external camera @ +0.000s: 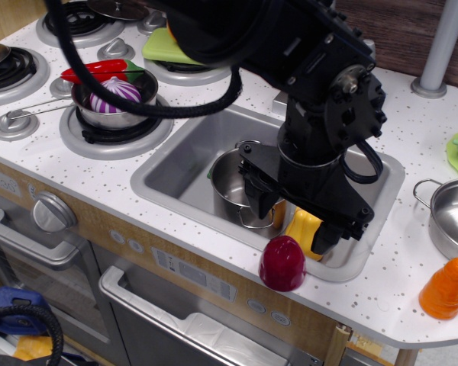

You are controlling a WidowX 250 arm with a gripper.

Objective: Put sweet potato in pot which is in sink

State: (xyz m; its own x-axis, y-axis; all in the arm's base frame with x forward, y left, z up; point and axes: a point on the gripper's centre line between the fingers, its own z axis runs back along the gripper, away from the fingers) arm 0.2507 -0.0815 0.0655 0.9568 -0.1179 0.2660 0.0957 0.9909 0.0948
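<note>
The dark red sweet potato (282, 263) stands upright on the counter at the sink's front rim. The sink (175, 164) is a silver basin set in the speckled counter. The shiny steel pot (230, 185) stands inside it, left of centre, and looks empty; the arm hides part of it. My gripper (294, 221) is above the sink, just behind and above the sweet potato and right of the pot. Its black fingers (257, 204) stand apart, so it is open. A yellow toy vegetable (304, 229) shows between them in the sink.
A steel pan with a purple onion (116, 97) sits on the left burner, with a red pepper (99, 70) behind it. A second steel pot (452, 221) and an orange cone toy (445, 288) are on the right counter. The grey faucet post (443, 46) rises at the back right.
</note>
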